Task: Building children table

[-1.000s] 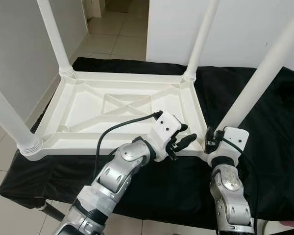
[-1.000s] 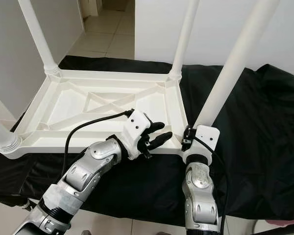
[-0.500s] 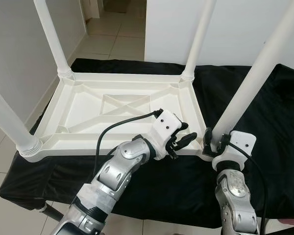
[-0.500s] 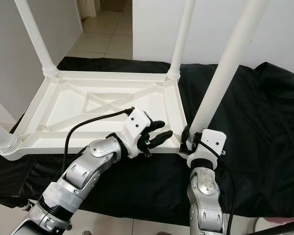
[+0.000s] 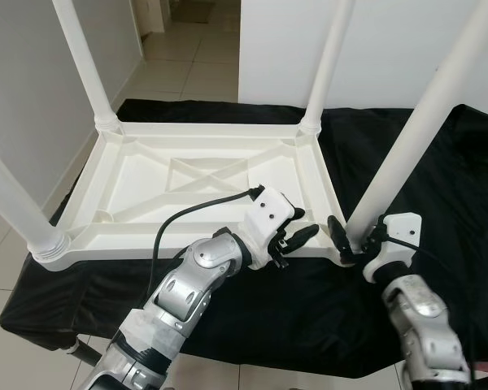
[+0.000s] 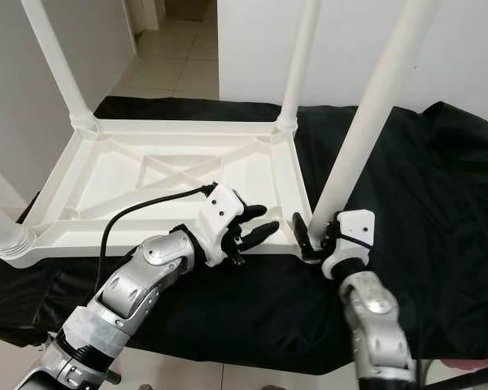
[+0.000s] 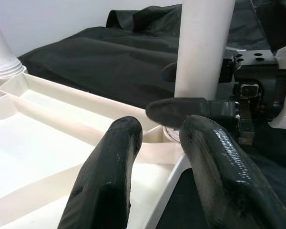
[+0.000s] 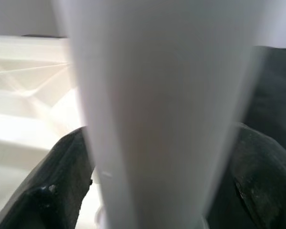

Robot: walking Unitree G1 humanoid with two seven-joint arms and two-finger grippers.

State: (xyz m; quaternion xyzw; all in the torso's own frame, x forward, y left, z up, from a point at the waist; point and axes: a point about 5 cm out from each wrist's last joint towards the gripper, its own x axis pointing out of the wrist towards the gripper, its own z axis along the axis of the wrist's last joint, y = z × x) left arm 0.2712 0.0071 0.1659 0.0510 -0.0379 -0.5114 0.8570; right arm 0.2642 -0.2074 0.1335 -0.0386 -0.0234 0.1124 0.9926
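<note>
White plastic, the upturned children's table lay on the black cloth at frame centre. The right gripper stood open around its near-right leg; the left gripper, fingers apart, hovered over the table's rim.

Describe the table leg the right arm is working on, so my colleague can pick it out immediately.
On the black cloth lies an upside-down white table with four legs pointing up. The leg in question rises from the near corner on the robot's right. It alone has the right pincer open around its base, the left pincer hovering over the rim beside it.
</note>
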